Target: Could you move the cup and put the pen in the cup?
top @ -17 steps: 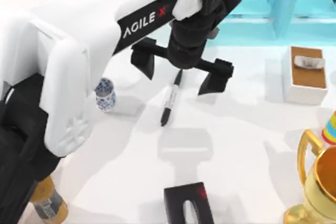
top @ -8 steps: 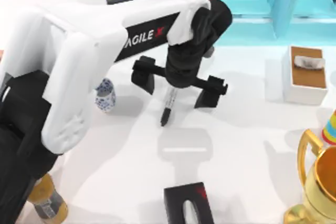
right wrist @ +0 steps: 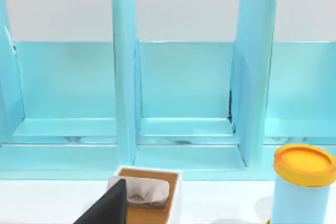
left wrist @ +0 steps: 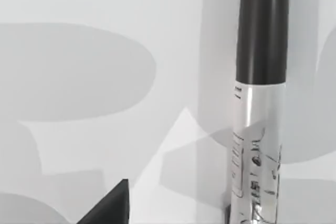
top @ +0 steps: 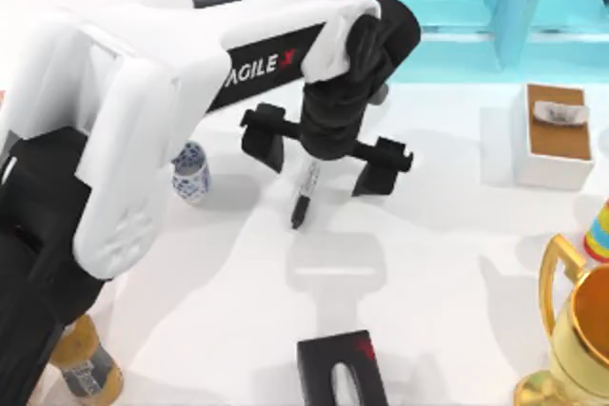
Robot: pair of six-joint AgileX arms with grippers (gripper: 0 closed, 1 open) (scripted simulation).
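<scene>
Far left of the top view, an amber bottle (top: 84,368) is cut off at the frame edge, under the left arm. Small white ceramic cup with blue dotted pattern (top: 190,172) stands upright on the white surface (top: 219,311), partly tucked behind the white arm link. Slim black marker pen with pale label band (top: 304,194) lies on the surface right of the cup, apart from it, upper end hidden under the black wrist. Left hand (top: 325,153) hangs over the pen, fingers spread wide, straddling it, gripping nothing. Left wrist view: pen (left wrist: 258,103) close up, one fingertip (left wrist: 107,208) cut off. Right hand (top: 344,377) low centre, cropped; cannot tell its opening. Gold trophy (top: 571,330) cut off at far right.
</scene>
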